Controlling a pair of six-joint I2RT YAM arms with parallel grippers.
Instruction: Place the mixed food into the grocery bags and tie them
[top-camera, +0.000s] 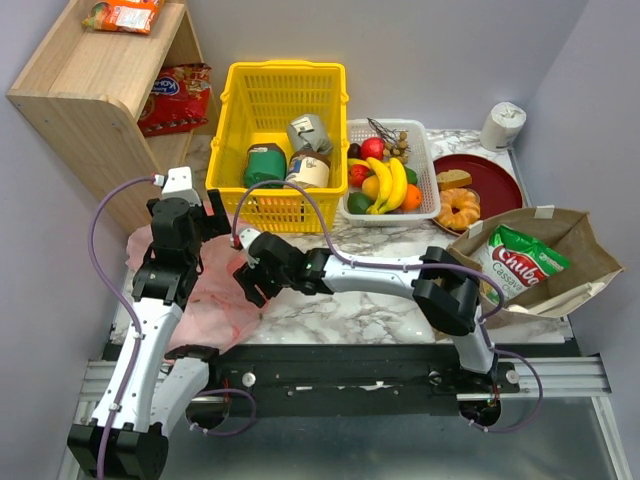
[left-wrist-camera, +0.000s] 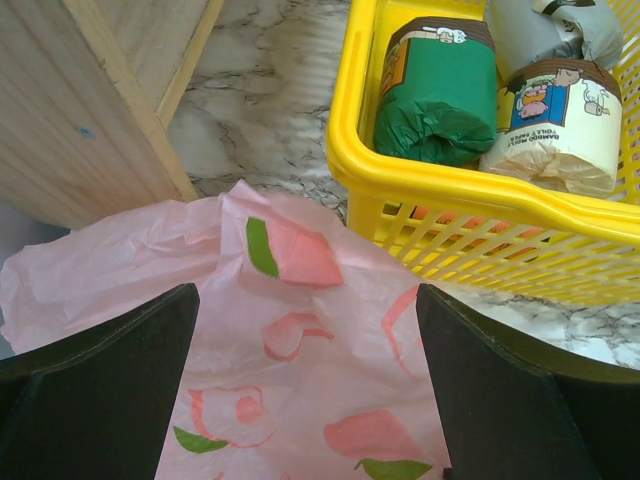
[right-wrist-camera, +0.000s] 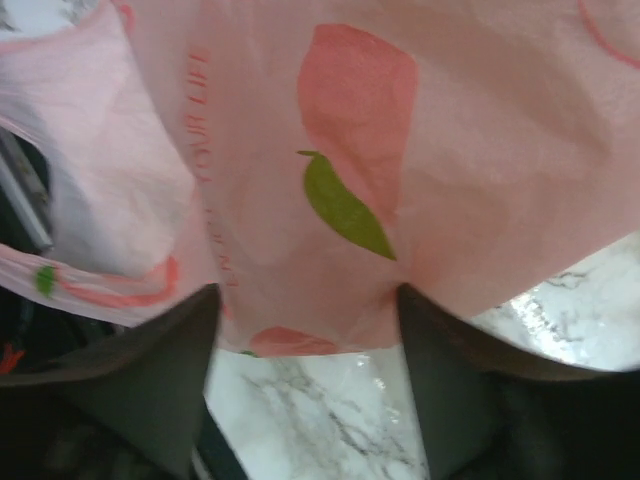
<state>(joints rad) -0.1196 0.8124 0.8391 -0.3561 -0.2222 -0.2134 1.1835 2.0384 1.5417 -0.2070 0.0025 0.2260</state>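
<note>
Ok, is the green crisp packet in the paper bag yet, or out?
In. The green crisp packet lies inside the open mouth of the brown paper bag, whose rim surrounds it.

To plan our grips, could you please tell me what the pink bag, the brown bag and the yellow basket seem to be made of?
Pink bag: thin plastic film, seemingly; translucent, softly creased.
Brown bag: stiff matte paper, holding sharp folds.
Yellow basket: glossy moulded plastic, lattice walls.

Pink bag — thin crinkled plastic, seemingly translucent; basket — glossy moulded plastic.
</note>
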